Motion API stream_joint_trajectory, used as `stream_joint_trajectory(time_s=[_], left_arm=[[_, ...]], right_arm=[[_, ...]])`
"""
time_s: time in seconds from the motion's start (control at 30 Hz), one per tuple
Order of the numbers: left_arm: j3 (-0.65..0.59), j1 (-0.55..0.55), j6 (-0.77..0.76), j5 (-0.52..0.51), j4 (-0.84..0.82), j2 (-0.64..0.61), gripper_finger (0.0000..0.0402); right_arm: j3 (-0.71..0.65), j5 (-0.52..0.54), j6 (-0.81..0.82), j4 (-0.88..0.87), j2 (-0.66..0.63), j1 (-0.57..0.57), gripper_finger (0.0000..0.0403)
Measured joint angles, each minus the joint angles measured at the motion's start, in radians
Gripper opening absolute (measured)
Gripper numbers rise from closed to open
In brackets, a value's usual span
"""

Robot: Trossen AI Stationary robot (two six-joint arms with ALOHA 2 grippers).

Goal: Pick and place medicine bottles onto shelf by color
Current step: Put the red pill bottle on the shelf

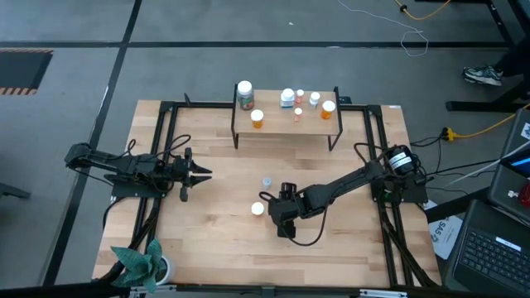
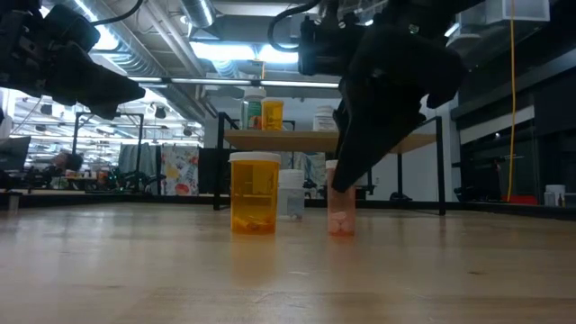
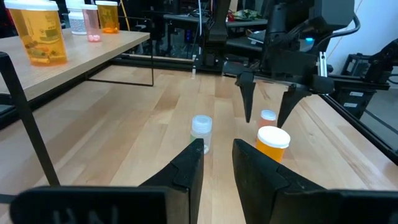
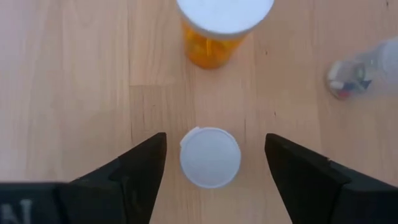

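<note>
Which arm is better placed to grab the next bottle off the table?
Right. The right gripper hangs open directly over a small white-capped bottle; the left gripper waits farther off.

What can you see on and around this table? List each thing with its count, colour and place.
shelf: one, light wood on black legs, far side of the table
shelf bottles: seven; two orange, one green, one white, three small pale ones; on the shelf
orange bottle: one, white cap, mid-table
clear bottle: one, on the table, beyond the orange bottle
small pinkish bottle: one, white cap, upright under the right tool
table: one, light wood
green plant: one, table's near left corner
laptop: one, dark, right of the table
left tool: dark, open, over the table's left side
right tool: dark, open, straddling the small pinkish bottle
</note>
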Motion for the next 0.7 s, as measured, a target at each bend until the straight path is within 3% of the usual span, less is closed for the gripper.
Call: stream_joint_trajectory(time_s=[0.43,0.7], left_arm=[[0.0,0.0,0.0,0.0,0.0,0.0,0.008],[0.0,0.0,0.0,0.0,0.0,0.0,0.008]], right_arm=[[0.0,-0.026,0.013,0.002,-0.002,0.0,0.0158],[0.024,-0.026,0.03,-0.017,-0.002,0.0,0.0114]])
